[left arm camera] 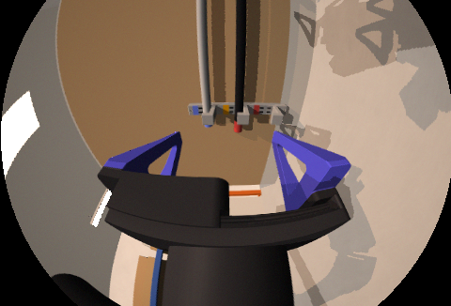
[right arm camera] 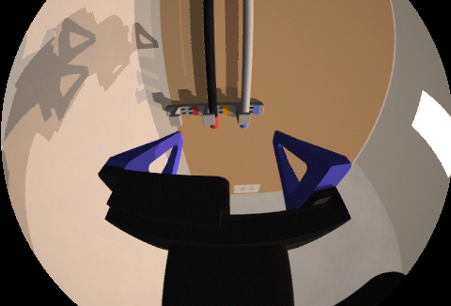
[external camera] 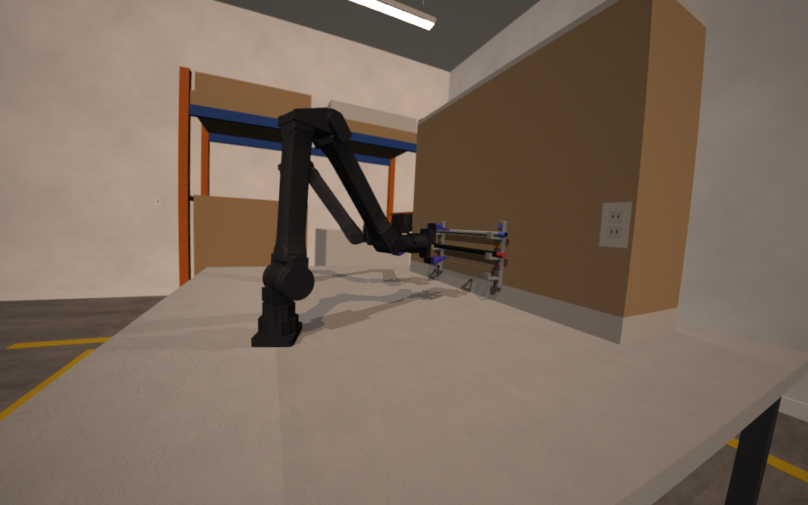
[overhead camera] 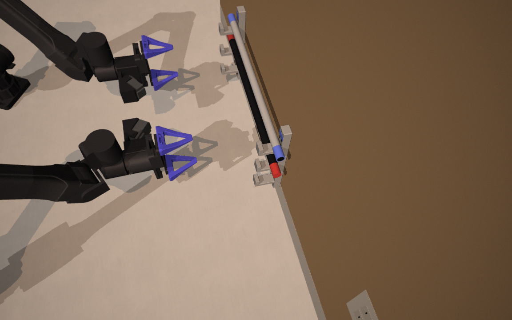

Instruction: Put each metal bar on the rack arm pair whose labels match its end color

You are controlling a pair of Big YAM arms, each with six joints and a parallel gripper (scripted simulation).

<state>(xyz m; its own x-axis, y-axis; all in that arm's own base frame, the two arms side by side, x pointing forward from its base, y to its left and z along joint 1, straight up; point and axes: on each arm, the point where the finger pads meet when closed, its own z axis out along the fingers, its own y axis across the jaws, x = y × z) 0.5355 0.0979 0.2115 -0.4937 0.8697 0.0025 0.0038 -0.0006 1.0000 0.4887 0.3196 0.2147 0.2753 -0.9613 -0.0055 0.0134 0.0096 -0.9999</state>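
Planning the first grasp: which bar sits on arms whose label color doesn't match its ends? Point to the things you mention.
The black bar [overhead camera: 250,89] [external camera: 466,250] [left arm camera: 240,38] [right arm camera: 209,38] with red ends, on the middle, orange-labeled pair. The gray bar's blue ends match its labels.
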